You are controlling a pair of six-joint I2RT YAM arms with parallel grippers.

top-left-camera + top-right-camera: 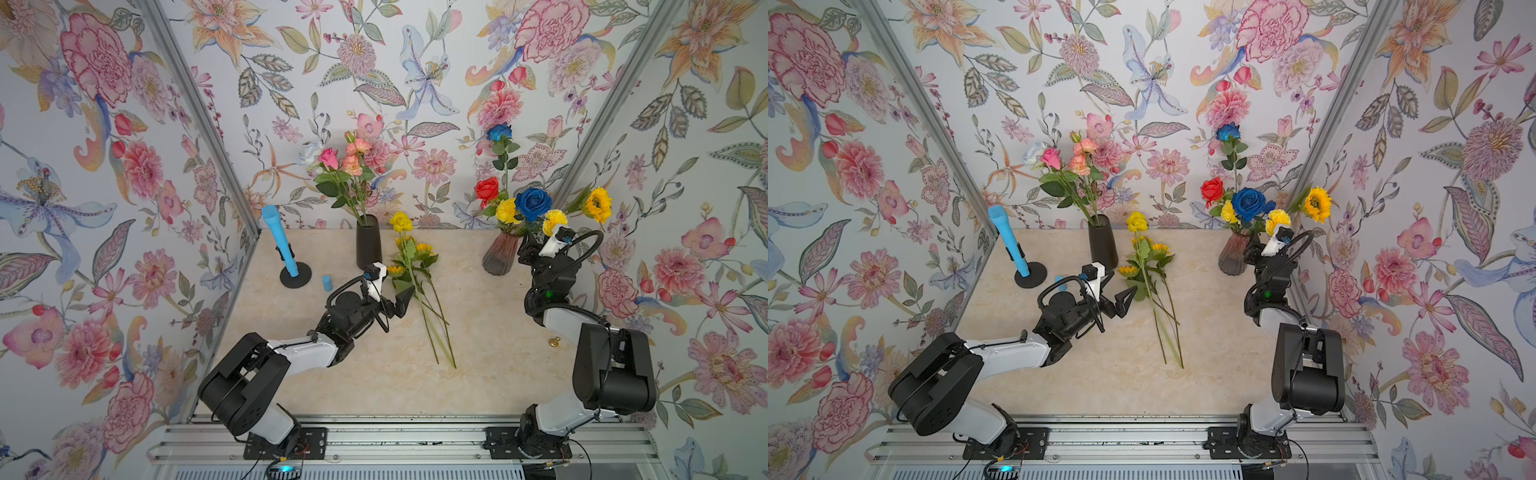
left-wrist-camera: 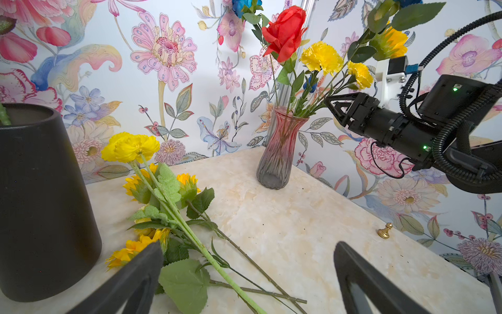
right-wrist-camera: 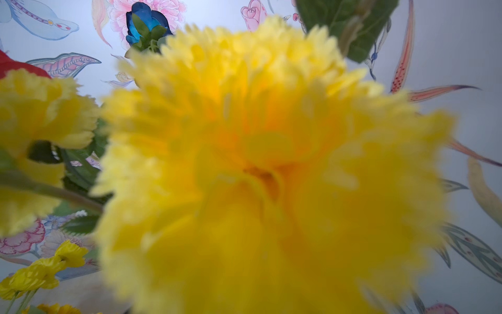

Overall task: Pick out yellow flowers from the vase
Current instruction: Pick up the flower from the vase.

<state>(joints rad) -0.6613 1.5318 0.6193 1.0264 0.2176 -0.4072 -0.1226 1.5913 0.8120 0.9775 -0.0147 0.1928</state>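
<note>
A pink-grey glass vase [image 1: 500, 257] [image 2: 277, 152] stands at the back right. It holds two yellow pompoms [image 1: 506, 210] [image 1: 555, 220], a sunflower [image 1: 597, 204], blue roses [image 1: 533, 203] and a red rose [image 1: 486, 189]. My right gripper [image 2: 330, 102] reaches among the stems just above the vase mouth; its jaws are hidden. A blurred pompom [image 3: 271, 176] fills the right wrist view. Several yellow flowers [image 1: 401, 221] [image 2: 130, 146] lie on the table's middle. My left gripper [image 2: 248, 282] [image 1: 405, 299] hangs open over their stems, holding nothing.
A black vase [image 1: 369, 245] of pink and peach roses stands at the back centre. A blue microphone-shaped thing on a black stand [image 1: 278, 245] and a small blue cylinder [image 1: 327, 282] are at the left. A gold knob [image 1: 555, 342] lies near the right arm. Papered walls close in.
</note>
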